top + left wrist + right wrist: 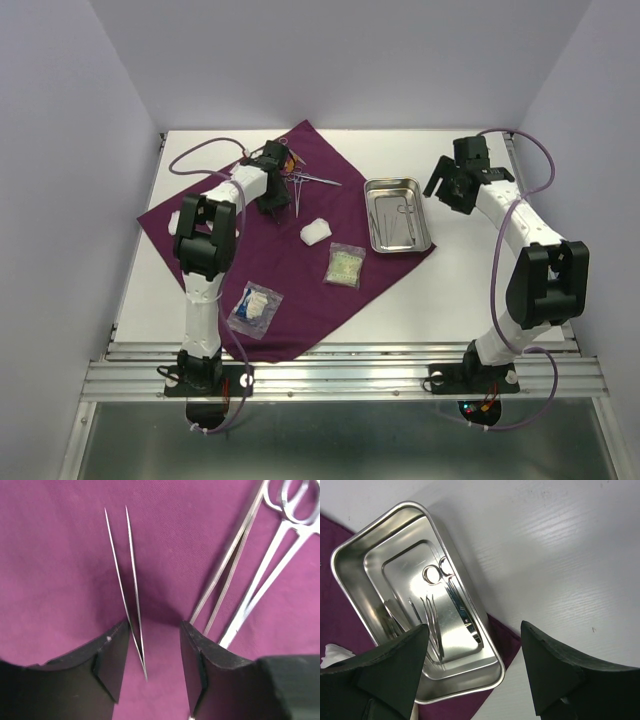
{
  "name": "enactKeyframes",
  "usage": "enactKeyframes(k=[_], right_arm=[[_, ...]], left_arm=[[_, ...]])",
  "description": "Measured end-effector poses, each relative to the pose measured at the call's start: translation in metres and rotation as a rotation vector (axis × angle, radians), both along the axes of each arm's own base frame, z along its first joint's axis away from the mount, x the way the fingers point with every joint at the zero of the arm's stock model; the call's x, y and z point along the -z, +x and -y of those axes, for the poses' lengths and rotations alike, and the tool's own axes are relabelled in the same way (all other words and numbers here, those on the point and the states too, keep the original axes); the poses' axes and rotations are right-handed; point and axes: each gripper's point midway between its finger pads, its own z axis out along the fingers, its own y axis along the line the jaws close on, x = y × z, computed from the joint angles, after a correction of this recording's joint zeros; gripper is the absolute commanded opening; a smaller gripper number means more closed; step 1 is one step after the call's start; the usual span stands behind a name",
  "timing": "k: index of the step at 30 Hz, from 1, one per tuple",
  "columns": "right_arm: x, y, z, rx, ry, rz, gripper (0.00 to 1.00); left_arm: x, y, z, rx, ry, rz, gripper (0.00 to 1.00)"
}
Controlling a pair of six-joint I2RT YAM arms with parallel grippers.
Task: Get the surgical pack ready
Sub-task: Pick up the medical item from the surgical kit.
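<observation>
White table (480, 290) carries a purple cloth (290, 270) laid cornerwise. Near its far corner the left end effector (152, 650) stands released, fingers apart on either side of the tweezers (135, 592). These lie flat on the cloth, long axis running away from the wrist camera, splayed tips farthest. A second pair of tweezers and a ring-handled instrument (260, 585) lie just beside them. The right end effector (475, 670) hangs released and empty beside the steel tray (350, 575), which holds scissors (445, 580).

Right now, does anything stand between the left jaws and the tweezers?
Nothing visible does. The tweezers lie bare on the cloth, inside the gap of the open left jaws. A second pair of tweezers and a ringed instrument lie close by, just outside one jaw, not across the tweezers.
</observation>
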Motion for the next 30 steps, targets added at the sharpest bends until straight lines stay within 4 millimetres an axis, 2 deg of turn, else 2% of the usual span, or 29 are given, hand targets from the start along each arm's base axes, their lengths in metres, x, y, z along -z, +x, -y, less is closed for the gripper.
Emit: enactKeyframes(k=[4, 10, 13, 16, 21, 24, 26, 28, 30], right_arm=[[0.0, 0.0, 0.0, -0.002, -0.002, 0.0, 0.79], [0.0, 0.0, 0.0, -0.002, -0.002, 0.0, 0.79], [0.0, 0.0, 0.0, -0.002, -0.002, 0.0, 0.79], [0.0, 0.0, 0.0, -0.002, -0.002, 0.001, 0.78], [-0.001, 0.001, -0.001, -0.005, 0.003, 0.005, 0.78], [-0.002, 0.003, -0.002, -0.007, 0.007, 0.015, 0.78], [-0.002, 0.004, -0.002, -0.007, 0.007, 0.019, 0.78], [-0.003, 0.005, -0.002, -0.005, 0.008, 0.023, 0.78], [-0.001, 0.004, -0.002, -0.004, 0.009, 0.021, 0.78]], left_arm=[[0.002, 0.004, -0.001, -0.003, 0.013, 0.003, 0.45], [0.005, 0.002, -0.007, -0.015, 0.034, -0.01, 0.18], [0.005, 0.0, -0.008, -0.018, 0.035, -0.012, 0.11], [0.001, -0.008, -0.01, -0.018, 0.037, -0.016, 0.08], [-0.028, -0.019, -0.008, -0.01, 0.024, 0.027, 0.07], [-0.057, -0.021, 0.003, 0.009, 0.006, 0.09, 0.07], [-0.076, -0.025, 0.017, 0.036, -0.009, 0.132, 0.07], [-0.088, -0.029, 0.033, 0.067, -0.02, 0.157, 0.07], [-0.1, -0.033, 0.059, 0.12, -0.037, 0.181, 0.07]])
